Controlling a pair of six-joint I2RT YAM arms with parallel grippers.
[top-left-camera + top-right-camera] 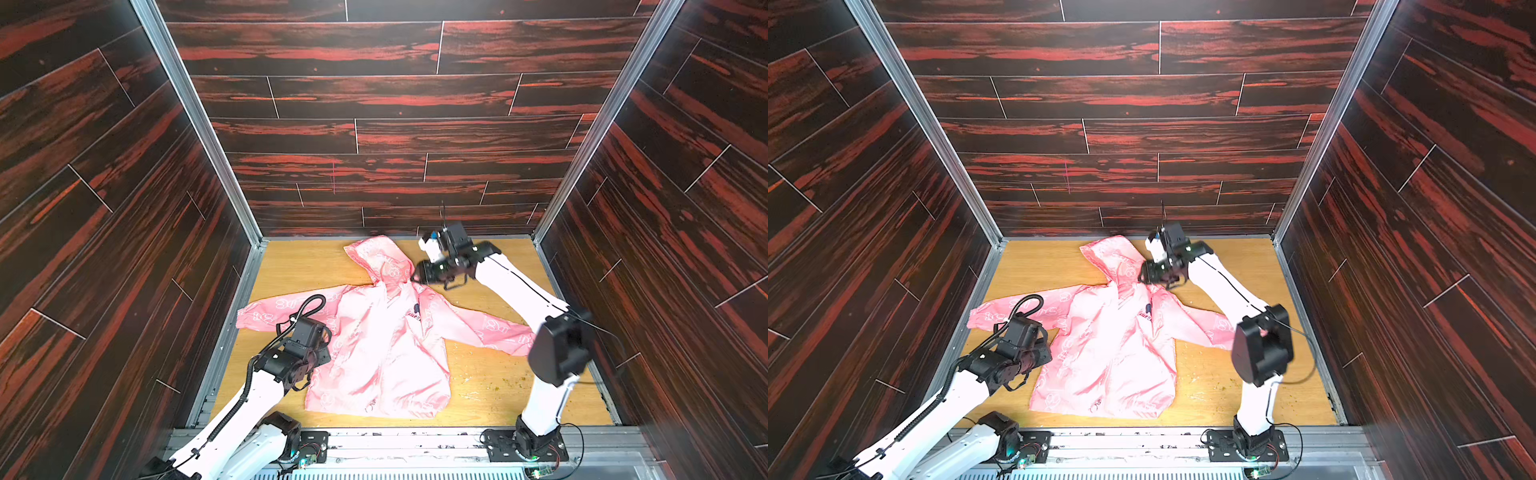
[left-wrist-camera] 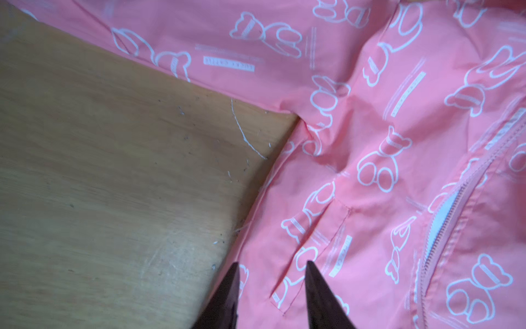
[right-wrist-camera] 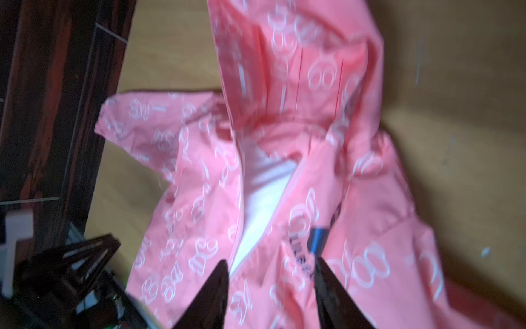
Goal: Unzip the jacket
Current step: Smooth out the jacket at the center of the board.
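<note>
The pink jacket (image 1: 382,353) (image 1: 1113,357) lies flat, front up, in both top views, sleeves spread and hood (image 1: 384,259) toward the back wall. My left gripper (image 1: 325,351) (image 2: 271,267) is open, its tips apart over the jacket's side edge by a pocket seam, with nothing between them. The zipper (image 2: 444,228) gapes there, showing white lining. My right gripper (image 1: 415,277) (image 3: 271,263) is open too, over the chest below the hood. In the blurred right wrist view the zipper is parted at the neck, baring white lining (image 3: 262,199) beside the dark logo (image 3: 301,256).
The wooden tabletop (image 1: 490,374) is boxed in by dark wood-patterned walls (image 1: 374,124) and metal rails (image 1: 232,332). Crumbs (image 1: 494,388) speckle the wood at the front right. Both arm bases (image 1: 536,444) are bolted along the front edge.
</note>
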